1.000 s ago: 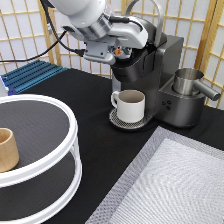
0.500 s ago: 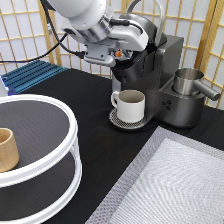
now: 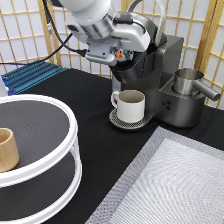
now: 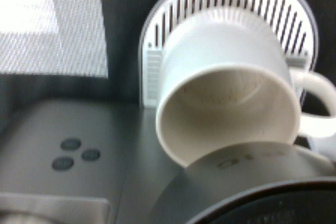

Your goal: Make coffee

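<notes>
I saw the gripper point(image 3: 134, 54) over the coffee machine point(image 3: 162, 82), jaw state indeterminate; white mug point(image 3: 131, 105) point(image 4: 229, 95) beneath; no legible writing.

Claw point(image 3: 131, 56) creeping slightly toward exterior view's right since a second ago, now pressed closer over open top of coffee machine point(image 3: 165, 75). Orange spot at claw nearer machine's lid than before. Arm body shifted same way, barely.
</notes>
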Robot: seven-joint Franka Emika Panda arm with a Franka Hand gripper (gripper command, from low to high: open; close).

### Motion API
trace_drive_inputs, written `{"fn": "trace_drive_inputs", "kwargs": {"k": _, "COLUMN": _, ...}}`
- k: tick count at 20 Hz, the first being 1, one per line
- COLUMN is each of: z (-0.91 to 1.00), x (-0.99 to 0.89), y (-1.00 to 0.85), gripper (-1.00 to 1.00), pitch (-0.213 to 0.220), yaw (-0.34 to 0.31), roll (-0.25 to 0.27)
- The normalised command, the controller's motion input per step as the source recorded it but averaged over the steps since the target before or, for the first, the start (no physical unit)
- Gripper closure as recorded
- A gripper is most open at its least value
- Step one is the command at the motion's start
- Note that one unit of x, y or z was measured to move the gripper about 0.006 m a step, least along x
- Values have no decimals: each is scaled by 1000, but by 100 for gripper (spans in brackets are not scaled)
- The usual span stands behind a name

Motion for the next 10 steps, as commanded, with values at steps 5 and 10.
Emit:
{"fn": "trace_drive_inputs", "kwargs": {"k": 5, "z": 310, "x": 7, "y": 213, "gripper": -100, "pitch": 0, "yaw": -13, "roll": -265}}
{"fn": "trace_drive_inputs", "kwargs": {"k": 10, "z": 391, "x": -32, "y": 63, "gripper": -100, "pitch": 0, "yaw": -7, "roll": -133}}
